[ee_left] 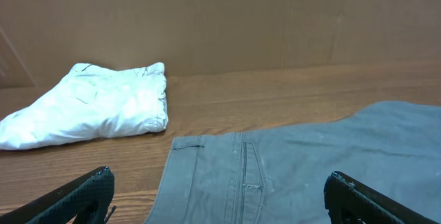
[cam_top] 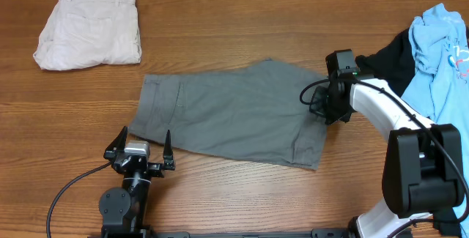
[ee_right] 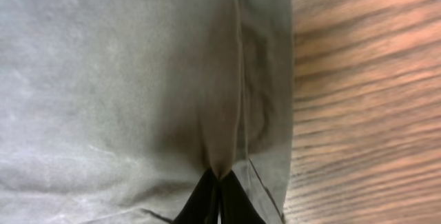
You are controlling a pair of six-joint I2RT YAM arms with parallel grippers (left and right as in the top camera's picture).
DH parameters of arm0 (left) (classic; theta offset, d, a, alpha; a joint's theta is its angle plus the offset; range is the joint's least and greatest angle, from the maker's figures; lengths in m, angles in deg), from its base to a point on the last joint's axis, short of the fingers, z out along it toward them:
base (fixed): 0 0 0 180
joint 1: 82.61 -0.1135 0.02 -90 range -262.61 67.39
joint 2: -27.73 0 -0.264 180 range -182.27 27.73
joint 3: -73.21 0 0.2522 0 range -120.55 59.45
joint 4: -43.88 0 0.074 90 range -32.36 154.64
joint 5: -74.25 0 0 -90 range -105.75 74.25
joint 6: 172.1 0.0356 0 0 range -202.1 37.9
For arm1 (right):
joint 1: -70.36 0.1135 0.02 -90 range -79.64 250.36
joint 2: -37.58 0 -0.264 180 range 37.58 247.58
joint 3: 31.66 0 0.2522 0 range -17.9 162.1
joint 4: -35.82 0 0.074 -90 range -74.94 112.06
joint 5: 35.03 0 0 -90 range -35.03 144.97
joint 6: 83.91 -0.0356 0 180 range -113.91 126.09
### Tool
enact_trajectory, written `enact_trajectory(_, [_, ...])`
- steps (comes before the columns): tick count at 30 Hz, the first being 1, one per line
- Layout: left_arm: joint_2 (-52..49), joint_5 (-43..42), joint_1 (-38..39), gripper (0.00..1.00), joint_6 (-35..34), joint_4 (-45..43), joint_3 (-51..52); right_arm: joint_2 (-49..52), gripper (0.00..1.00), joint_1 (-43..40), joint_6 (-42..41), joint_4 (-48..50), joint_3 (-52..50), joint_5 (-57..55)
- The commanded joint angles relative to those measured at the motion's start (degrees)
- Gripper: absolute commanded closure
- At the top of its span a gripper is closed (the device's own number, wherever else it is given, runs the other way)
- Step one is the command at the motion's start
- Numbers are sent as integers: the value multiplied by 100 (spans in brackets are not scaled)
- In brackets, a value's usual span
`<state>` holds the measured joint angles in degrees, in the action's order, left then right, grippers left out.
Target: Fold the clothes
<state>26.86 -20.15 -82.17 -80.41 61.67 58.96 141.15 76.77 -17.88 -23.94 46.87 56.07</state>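
Observation:
The grey shorts lie spread flat across the middle of the table, waistband to the left. My right gripper is at their right edge, shut on a pinch of the grey fabric near the hem. My left gripper is open and empty, hovering at the shorts' lower left corner; its fingers frame the waistband and pocket. Folded cream shorts rest at the far left; they also show in the left wrist view. A light blue tee lies over a black tee at the right edge.
The wooden table shows bare wood at the back and along the front. A brown cardboard wall stands behind the table. A black cable trails from the left gripper.

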Motion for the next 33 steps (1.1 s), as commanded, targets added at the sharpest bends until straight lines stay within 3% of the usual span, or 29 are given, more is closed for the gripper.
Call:
enact_trajectory(1, [61, 35, 22, 0, 50, 4, 22, 37, 96, -4, -22, -164, 358, -256])
enact_trajectory(12, [61, 35, 22, 0, 50, 4, 22, 37, 96, -4, -181, -1117, 616, -737])
enact_trajectory(15, [61, 35, 22, 0, 50, 4, 22, 37, 81, -7, -186, -1268, 612, -1058])
enact_trajectory(23, [61, 35, 22, 0, 50, 4, 22, -42, 75, -4, -472, -1414, 726, -1167])
enact_trajectory(30, [61, 35, 22, 0, 50, 4, 22, -671, 72, 2, -450, -1888, 807, -249])
enact_trajectory(33, [61, 35, 22, 0, 50, 4, 22, -933, 65, 74, -387, -2094, 804, 369])
